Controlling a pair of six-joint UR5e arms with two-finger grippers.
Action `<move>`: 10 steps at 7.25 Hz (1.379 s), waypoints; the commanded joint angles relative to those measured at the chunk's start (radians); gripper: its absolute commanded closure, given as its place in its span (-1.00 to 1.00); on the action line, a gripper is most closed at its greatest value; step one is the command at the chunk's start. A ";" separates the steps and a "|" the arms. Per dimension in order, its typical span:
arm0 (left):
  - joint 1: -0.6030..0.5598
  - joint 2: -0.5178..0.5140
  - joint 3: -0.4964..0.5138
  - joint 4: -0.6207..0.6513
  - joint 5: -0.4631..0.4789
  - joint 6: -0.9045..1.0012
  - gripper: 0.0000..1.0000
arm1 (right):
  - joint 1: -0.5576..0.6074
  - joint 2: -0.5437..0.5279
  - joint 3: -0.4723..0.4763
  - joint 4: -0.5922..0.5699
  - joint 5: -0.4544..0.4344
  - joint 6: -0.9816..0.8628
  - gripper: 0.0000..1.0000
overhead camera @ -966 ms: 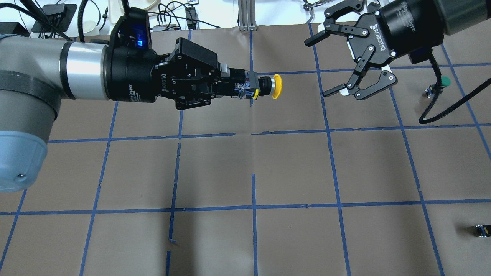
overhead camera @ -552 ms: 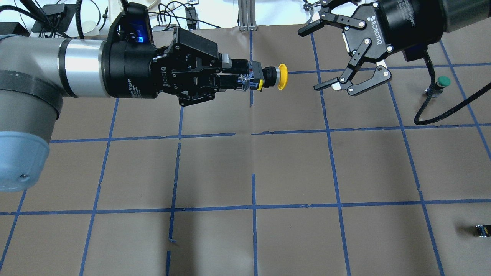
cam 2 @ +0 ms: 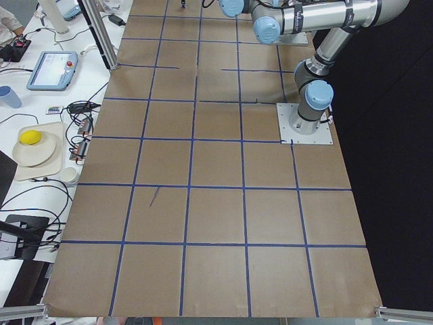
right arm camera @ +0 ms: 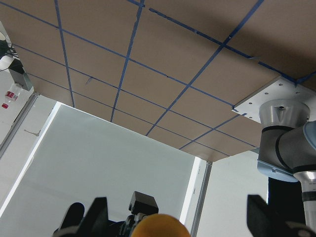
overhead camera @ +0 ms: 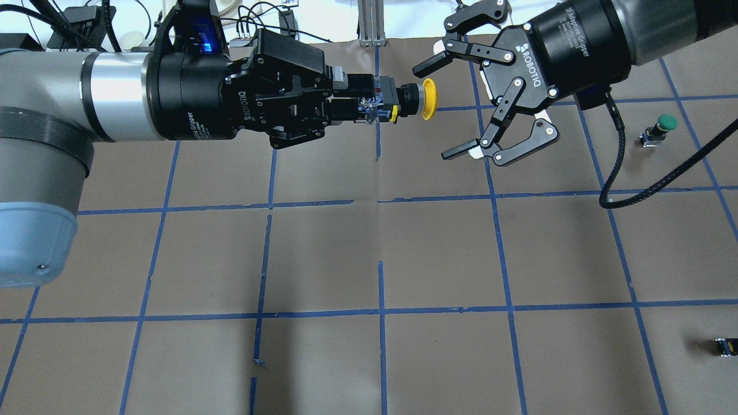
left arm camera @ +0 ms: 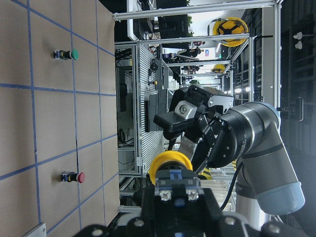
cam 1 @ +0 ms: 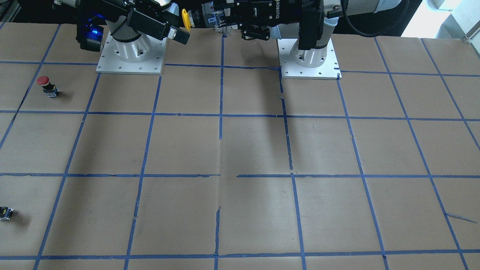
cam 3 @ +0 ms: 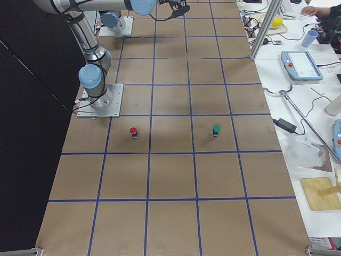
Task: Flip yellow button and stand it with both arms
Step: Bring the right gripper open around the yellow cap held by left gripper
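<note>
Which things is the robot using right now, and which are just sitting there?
In use: yellow button; left gripper, holding it; right gripper, open by its cap.
Lying about: green button; red button.

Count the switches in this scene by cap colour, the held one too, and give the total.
yellow button: 1
green button: 1
red button: 1
Total: 3
</note>
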 commanded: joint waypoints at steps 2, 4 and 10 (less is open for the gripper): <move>0.000 0.001 0.000 0.002 -0.001 -0.003 0.64 | -0.001 -0.005 -0.002 0.004 0.041 0.003 -1.00; 0.000 0.002 -0.003 0.002 -0.001 0.000 0.64 | 0.003 -0.008 0.001 0.004 0.059 0.002 -0.99; 0.000 0.008 -0.003 0.002 -0.001 -0.003 0.64 | -0.006 -0.011 0.003 0.017 0.074 0.007 0.30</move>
